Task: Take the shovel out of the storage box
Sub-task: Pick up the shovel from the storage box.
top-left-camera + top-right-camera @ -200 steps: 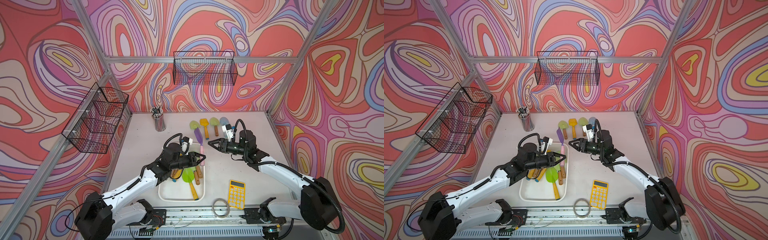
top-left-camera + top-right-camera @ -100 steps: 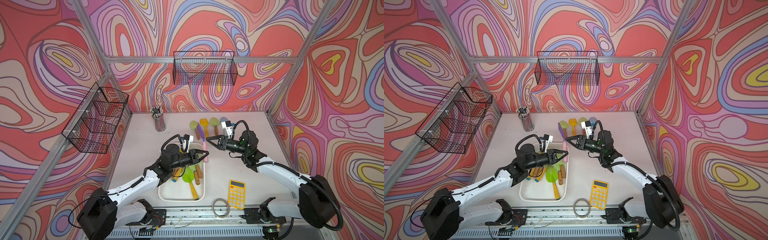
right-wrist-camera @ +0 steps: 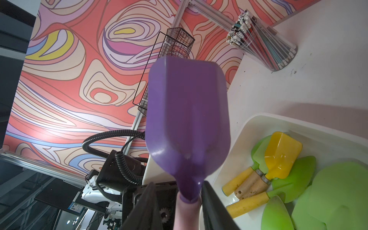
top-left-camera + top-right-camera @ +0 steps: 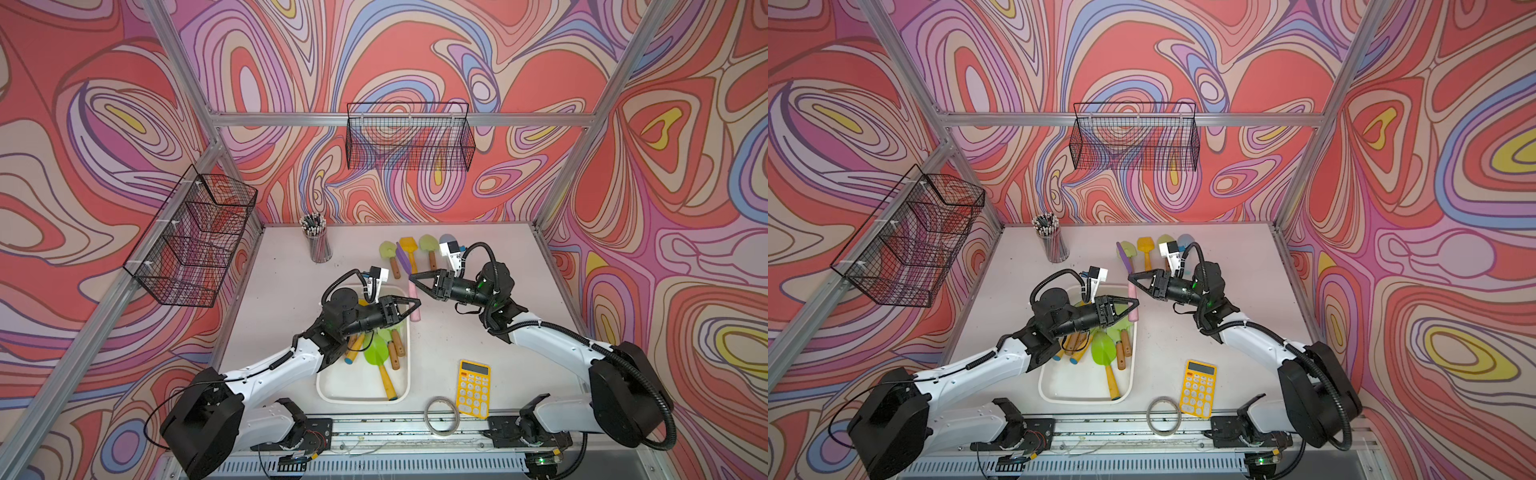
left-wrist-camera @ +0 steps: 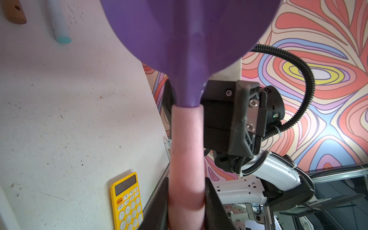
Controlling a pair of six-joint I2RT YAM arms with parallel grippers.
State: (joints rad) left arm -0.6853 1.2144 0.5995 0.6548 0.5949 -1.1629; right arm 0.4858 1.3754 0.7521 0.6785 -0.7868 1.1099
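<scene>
1. The left gripper (image 4: 411, 308) is clenched on the pink handle of the purple shovel (image 4: 401, 259).
2. The shovel is held in the air over the 1 o'clock corner of the storage box (image 4: 353, 388), with its blade toward 11 o'clock.
3. The right gripper (image 4: 417, 280) points in from 3 o'clock. Its jaws stand on both sides of the shovel's neck, with a gap on one side, so it is not clamped.
</scene>
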